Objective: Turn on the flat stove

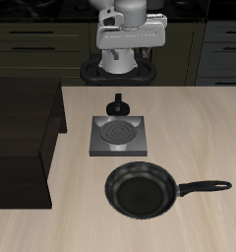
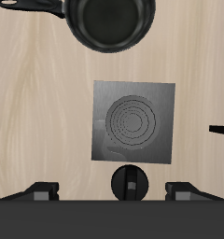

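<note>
The flat stove [image 1: 118, 136] is a square grey plate in the middle of the table, and its spiral coil [image 1: 117, 129] is dark. Its black knob [image 1: 118, 106] stands upright at the stove's back edge. My gripper [image 1: 127, 65] hangs high above the table, behind the stove, near the robot's base. In the wrist view the stove [image 2: 133, 121] and its knob [image 2: 131, 182] lie well below the gripper [image 2: 114, 192]. The two fingers [image 2: 41, 192] are wide apart and hold nothing. The knob shows between them, far below.
A round black frying pan [image 1: 142, 189] with a long handle [image 1: 204, 187] lies in front of the stove, near the table's front edge; it also shows in the wrist view [image 2: 111, 21]. A dark wooden cabinet [image 1: 22, 138] stands beside the stove.
</note>
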You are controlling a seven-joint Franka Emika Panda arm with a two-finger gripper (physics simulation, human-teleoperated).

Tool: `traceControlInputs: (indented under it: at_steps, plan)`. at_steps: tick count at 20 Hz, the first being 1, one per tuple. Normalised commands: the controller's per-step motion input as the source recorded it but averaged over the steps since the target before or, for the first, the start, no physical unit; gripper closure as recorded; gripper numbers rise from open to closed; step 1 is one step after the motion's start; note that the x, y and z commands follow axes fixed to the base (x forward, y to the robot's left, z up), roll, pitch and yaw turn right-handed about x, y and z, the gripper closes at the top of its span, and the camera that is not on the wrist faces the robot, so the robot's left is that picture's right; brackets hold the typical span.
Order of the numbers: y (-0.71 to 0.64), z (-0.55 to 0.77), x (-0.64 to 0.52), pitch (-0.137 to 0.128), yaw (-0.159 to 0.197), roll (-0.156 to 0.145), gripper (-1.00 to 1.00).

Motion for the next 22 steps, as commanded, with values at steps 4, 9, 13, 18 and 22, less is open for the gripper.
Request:
traceControlInputs:
  at_steps: [4,9,13,18,22]
  plan:
    - [0.09,0.04,0.01,-0.022,0.019,-0.021,-1.0]
    - [0.04,-0.04,0.01,-0.003,-0.018,-0.037,-1.0]
    - [0.05,-0.08,-0.04,0.001,0.003,0.0,-1.0]
    - [0.02,-0.13,-0.19,-0.01,-0.013,-0.029,-1.0]
    - [-0.04,-0.04,-0.28,-0.041,0.015,-0.028,-1.0]
